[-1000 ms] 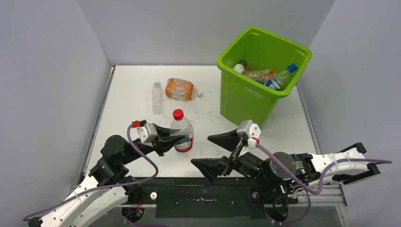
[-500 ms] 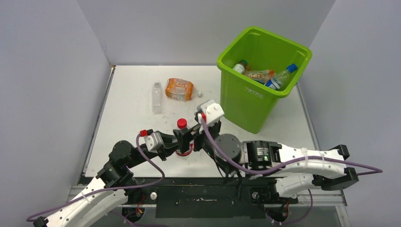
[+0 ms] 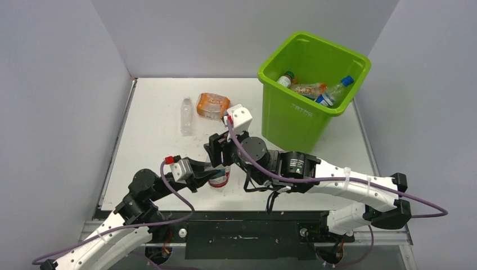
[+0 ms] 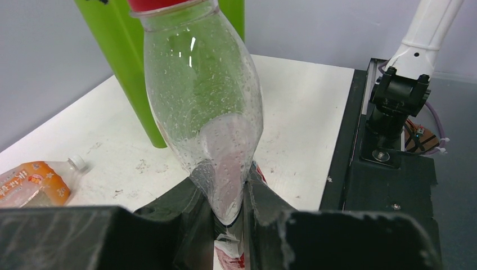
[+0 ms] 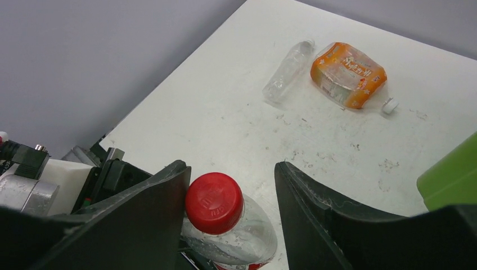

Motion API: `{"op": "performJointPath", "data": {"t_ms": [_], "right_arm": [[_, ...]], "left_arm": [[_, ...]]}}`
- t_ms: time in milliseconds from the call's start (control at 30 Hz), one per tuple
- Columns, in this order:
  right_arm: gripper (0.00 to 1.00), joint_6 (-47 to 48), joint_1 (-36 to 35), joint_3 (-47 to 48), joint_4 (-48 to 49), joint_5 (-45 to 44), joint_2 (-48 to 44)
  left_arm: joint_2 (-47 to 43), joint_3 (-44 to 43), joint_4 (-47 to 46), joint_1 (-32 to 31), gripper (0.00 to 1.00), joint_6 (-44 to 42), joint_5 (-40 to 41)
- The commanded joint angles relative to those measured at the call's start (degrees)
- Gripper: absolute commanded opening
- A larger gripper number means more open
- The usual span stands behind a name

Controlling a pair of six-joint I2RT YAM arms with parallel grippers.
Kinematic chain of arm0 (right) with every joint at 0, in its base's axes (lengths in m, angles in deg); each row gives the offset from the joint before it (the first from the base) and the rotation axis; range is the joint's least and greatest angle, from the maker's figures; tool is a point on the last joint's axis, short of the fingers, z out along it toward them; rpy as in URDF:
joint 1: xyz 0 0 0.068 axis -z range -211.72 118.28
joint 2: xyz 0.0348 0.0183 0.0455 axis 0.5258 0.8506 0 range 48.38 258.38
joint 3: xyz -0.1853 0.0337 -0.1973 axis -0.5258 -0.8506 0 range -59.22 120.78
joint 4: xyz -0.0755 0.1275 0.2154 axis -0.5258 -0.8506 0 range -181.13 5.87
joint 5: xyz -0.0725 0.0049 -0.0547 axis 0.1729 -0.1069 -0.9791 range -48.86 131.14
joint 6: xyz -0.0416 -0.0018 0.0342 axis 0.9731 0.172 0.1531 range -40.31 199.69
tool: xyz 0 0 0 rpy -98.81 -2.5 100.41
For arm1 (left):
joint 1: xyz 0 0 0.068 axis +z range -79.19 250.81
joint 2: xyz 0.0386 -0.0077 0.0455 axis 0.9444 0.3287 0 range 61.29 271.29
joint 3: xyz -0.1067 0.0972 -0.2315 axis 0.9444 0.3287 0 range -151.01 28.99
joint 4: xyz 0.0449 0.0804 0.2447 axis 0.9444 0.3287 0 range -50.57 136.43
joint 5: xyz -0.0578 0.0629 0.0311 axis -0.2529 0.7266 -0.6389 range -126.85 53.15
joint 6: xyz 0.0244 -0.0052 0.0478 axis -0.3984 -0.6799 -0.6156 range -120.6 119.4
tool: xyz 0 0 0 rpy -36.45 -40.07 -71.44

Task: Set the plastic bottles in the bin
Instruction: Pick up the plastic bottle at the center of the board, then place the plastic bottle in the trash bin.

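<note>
**Left arm.** The left fingers (image 4: 264, 205) are clamped on the lower body of the red-cap bottle (image 4: 205, 101), squeezing the plastic flat between them. The bottle is upright at the near centre of the desk (image 3: 152, 140). Whether its base touches the desk cannot be told.

**Right arm.** The right fingers (image 5: 298, 191) are spread wide above the same bottle. The red cap lies between them, close to one finger and apart from the other.

**Bin.** The bin (image 3: 292, 118) stands upright at the far right of the desk, well apart from the held bottle. Three bottles (image 3: 308, 89) are visible inside it.

**Other items.** An orange bottle (image 3: 212, 106) lies on its side at the far centre of the desk. A small clear bottle (image 3: 186, 115) lies just left of it, and the white cap (image 3: 237, 111) on the orange bottle's neck points right.
</note>
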Motion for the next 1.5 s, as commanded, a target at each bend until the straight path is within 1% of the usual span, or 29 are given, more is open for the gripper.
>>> {"op": "performJointPath", "data": {"t_ms": [0, 133, 167, 200, 233, 300, 333, 433, 500, 567, 633, 667, 700, 733, 800, 833, 867, 900, 1000, 1067, 1133, 1200, 1300, 1333, 1400, 1467], "right_arm": [[0.52, -1.74, 2.83, 0.31, 0.21, 3.03, 0.65], [0.35, -2.16, 3.69, 0.93, -1.13, 5.09, 1.40], [0.33, -2.18, 3.76, 1.48, -1.89, 5.69, 1.85], [0.33, -2.16, 3.95, 2.10, -2.90, 6.35, 2.31], [0.36, -2.19, 4.01, 2.52, -3.74, 6.67, 2.63], [0.46, -2.53, 3.96, 2.12, -4.38, 6.74, 2.50], [0.48, -2.64, 4.01, 1.74, -4.45, 6.58, 2.24], [0.49, -3.11, 4.31, 0.79, -4.77, 6.33, 1.87], [0.48, -3.33, 4.47, 0.24, -4.59, 6.27, 1.76], [0.40, -3.43, 4.54, 0.01, -4.51, 6.36, 1.80], [0.29, -3.58, 4.82, 0.26, -4.72, 7.43, 2.15], [0.17, -3.63, 5.05, 0.47, -4.99, 7.94, 2.33], [0.07, -3.62, 5.14, 0.70, -5.14, 8.13, 2.38], [0.06, -3.53, 5.20, 0.98, -5.33, 8.21, 2.29], [0.05, -2.40, 5.41, 2.40, -5.86, 7.49, 1.69], [0.05, -1.57, 5.63, 3.80, -6.20, 6.67, 1.17], [0.05, -0.78, 6.05, 5.74, -6.62, 5.89, 0.74], [0.05, 0.27, 6.40, 7.78, -7.16, 4.86, 0.28], [0.05, 4.72, 7.02, 16.03, -8.13, -0.03, -0.54], [0.05, 9.20, 7.31, 20.60, -5.32, -5.45, -1.37], [0.05, 16.03, 7.50, 20.70, 2.26, -11.61, -2.94], [0.05, 25.44, 7.95, 18.86, 13.01, -16.96, -4.45], [0.05, 38.28, 9.73, 16.53, 30.70, -21.08, -5.22], [0.05, 41.48, 10.67, 16.43, 35.17, -21.59, -4.86], [0.05, 45.63, 13.98, 16.93, 40.68, -21.26, -3.79], [0.05, 44.89, 18.71, 18.47, 41.34, -20.09, -2.14]], "left_arm": [[-1.24, -0.38, -3.50, -0.08, 0.00, -0.14, -1.53], [-1.24, -0.45, -3.76, -0.07, 0.00, 0.03, -1.35], [-1.21, -0.47, -3.85, -0.06, 0.00, 0.03, -1.31], [-1.23, -0.53, -3.86, -0.07, 0.00, 0.03, -1.33], [-1.32, -0.54, -3.86, -0.05, 0.00, 0.07, -1.30], [-1.54, -0.46, -3.86, -0.08, 0.00, 0.03, -1.42], [-1.60, -0.45, -3.94, -0.05, 0.00, 0.03, -1.43], [-1.69, -0.45, -4.03, -0.08, 0.00, 0.03, -1.50], [-1.64, -0.45, -4.20, -0.12, 0.00, 1.70, -1.62], [-1.67, -0.45, -4.21, -0.07, 0.00, 1.85, -1.77], [-1.72, -0.45, -4.28, -0.10, 0.00, 2.02, -1.70], [-1.84, -0.39, -4.34, -0.06, 0.00, 2.02, -1.54], [-1.94, -0.37, -4.46, -0.07, 0.00, 2.17, -1.18], [-2.05, -0.32, -4.54, -0.07, 0.09, 2.41, -0.67], [-2.55, -0.32, -4.46, -0.09, 0.47, 2.81, 1.05], [-3.02, -0.28, -4.40, -0.05, 0.62, 2.92, 1.80], [-3.66, -0.01, -4.68, -0.05, 0.89, 2.97, 2.80], [-4.43, 0.41, -5.39, 0.03, 0.98, 3.29, 3.90], [-7.74, 1.89, -7.64, 0.04, 0.96, 4.23, 8.16], [-9.42, 2.45, -8.22, 0.10, 0.96, 4.25, 11.34], [-10.39, 2.83, -8.42, 0.28, 0.96, 3.76, 13.91], [-10.96, 3.01, -8.43, 0.71, 0.96, 3.24, 15.50], [-11.08, 3.22, -8.22, 1.46, 0.96, 2.94, 16.26], [-11.02, 3.24, -8.20, 1.47, 0.96, 2.93, 16.35], [-10.77, 3.24, -8.25, 1.58, 0.96, 2.85, 16.44], [-10.45, 3.24, -8.25, 1.67, 0.96, 2.77, 16.53]]}}
